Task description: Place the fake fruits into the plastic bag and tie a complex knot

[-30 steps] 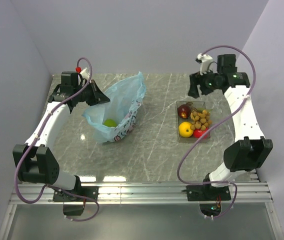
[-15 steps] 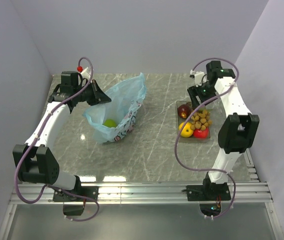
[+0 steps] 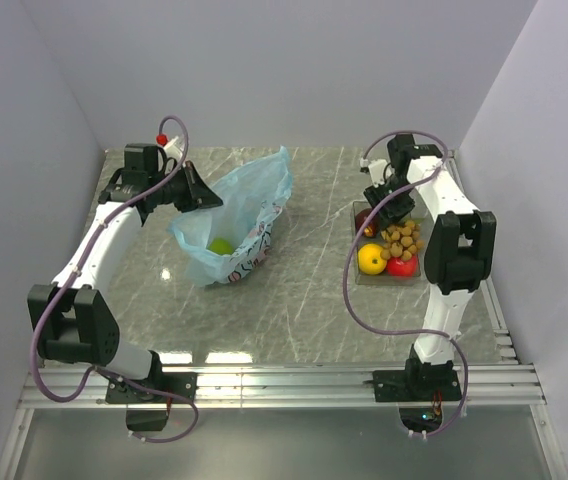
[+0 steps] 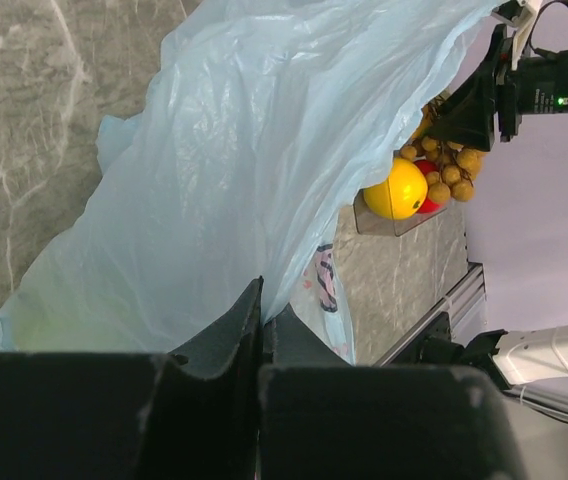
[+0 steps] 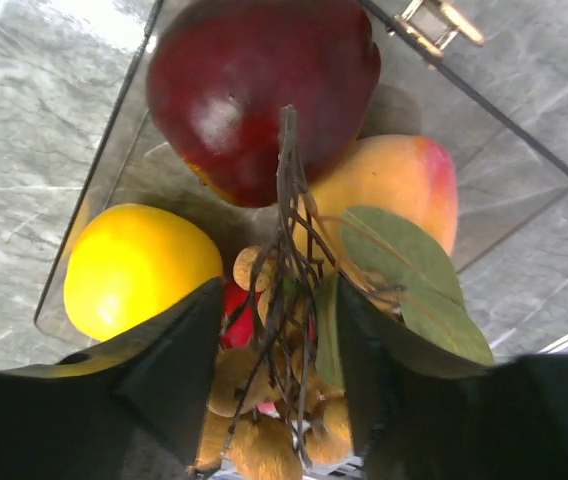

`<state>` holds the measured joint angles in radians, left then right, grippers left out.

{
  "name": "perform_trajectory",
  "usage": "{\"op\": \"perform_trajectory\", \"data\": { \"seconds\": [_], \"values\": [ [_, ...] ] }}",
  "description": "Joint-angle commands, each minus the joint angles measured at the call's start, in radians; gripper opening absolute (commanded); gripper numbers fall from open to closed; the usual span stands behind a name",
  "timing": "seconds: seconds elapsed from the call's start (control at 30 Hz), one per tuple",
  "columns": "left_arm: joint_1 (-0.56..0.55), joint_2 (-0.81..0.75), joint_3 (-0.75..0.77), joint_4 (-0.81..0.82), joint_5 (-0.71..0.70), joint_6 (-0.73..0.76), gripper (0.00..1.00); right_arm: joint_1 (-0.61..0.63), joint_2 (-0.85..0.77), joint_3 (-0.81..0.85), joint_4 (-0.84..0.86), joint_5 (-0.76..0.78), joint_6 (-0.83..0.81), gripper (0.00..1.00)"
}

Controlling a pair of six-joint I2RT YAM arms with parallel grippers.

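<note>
Right gripper (image 5: 282, 292) is spread part-way with nothing held, jaws set either side of the thin stem (image 5: 289, 190) of the brown ball bunch (image 5: 264, 445), low over the clear tray (image 5: 484, 102). Packed around the stem are the dark red fruit (image 5: 262, 90), the yellow fruit (image 5: 134, 268), an orange-pink fruit (image 5: 389, 190) and green leaves (image 5: 414, 285); a bit of red is glimpsed beneath. Left gripper (image 4: 267, 312) is clamped on the rim of the plastic bag (image 4: 244, 170), with the mouth lifted and turned toward the tray. The bag lies well apart from the tray on the table (image 3: 304, 290), and the green apple (image 3: 220, 244) is already inside. Step judged: picking the bunch. The close should be made on the stem alone, centred, with leaves kept out of the pinch. A straight lift is advised so neighbouring fruit isn't dragged out. Risk: the thin stem may slip, or the bunch may swing in carry. The bag mouth should be held open for the drop.
</note>
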<state>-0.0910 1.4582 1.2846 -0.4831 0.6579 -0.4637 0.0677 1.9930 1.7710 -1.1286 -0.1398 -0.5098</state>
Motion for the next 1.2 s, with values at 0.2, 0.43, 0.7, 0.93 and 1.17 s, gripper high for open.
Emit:
{"op": "perform_trajectory", "data": {
  "seconds": [0.2, 0.43, 0.7, 0.93, 1.17],
  "values": [
    [0.002, 0.013, 0.028, -0.009, 0.023, 0.016, 0.05, -0.009, -0.063, -0.005, 0.0, -0.01, -0.001, 0.14],
    [0.002, 0.008, 0.016, 0.0, 0.045, 0.008, 0.05, -0.023, -0.194, 0.079, -0.052, -0.049, 0.019, 0.0],
    [0.004, 0.005, -0.004, 0.026, 0.1, -0.009, 0.01, -0.037, -0.359, 0.215, 0.045, -0.199, 0.137, 0.0],
    [0.039, 0.025, -0.019, 0.086, 0.227, -0.072, 0.0, 0.043, -0.369, 0.312, 0.289, -0.401, 0.319, 0.0],
    [0.071, 0.04, -0.036, 0.141, 0.312, -0.128, 0.0, 0.242, -0.471, 0.052, 0.801, -0.454, 0.569, 0.0]
  ]
}}
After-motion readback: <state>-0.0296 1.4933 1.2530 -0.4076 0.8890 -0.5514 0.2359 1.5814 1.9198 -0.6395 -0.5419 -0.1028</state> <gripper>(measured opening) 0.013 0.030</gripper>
